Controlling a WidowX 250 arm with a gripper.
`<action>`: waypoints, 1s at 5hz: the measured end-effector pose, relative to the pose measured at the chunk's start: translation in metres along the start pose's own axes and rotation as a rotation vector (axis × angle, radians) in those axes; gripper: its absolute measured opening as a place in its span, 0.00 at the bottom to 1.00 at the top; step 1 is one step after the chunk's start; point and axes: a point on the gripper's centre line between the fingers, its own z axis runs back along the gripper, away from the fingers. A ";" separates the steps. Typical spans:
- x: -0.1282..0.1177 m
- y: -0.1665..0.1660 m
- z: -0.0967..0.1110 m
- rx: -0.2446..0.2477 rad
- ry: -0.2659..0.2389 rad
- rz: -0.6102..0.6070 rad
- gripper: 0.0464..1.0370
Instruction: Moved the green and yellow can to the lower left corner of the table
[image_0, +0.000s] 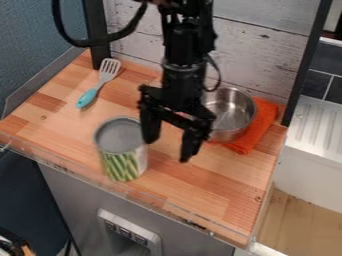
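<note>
Can (122, 165): upright on the table (207, 187), its long axis vertical, near the front edge; in the view it lies left of the claw and a little nearer that edge.
Claw (169, 149): hanging over the table with its two fingers (151, 127) spread and nothing between them, so we read it as released.
Finger nearest the can: the one on the view's left, its lower part beside the can's top rim. We cannot tell whether they touch.
Line of the fingers: roughly along the front edge, with the can off its left end, outside the gap rather than in it.
Can's width: clearly more than that of the gap, we judge, so we would want the claw opened wider and well centred before closing; off centre, a finger could catch the rim and tip the can.
Left corner: further along the front edge, past the can from the claw. We take this as the goal, so both reach and carry should run leftward.
Pot (230, 112): on the claw's other side, partly over the cloth (257, 130), away from our likely path.
</note>
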 end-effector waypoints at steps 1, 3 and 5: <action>-0.016 0.018 -0.013 0.042 0.072 0.011 0.96; -0.034 0.051 -0.013 0.092 0.118 0.021 0.96; -0.045 0.081 -0.012 0.137 0.118 -0.002 0.96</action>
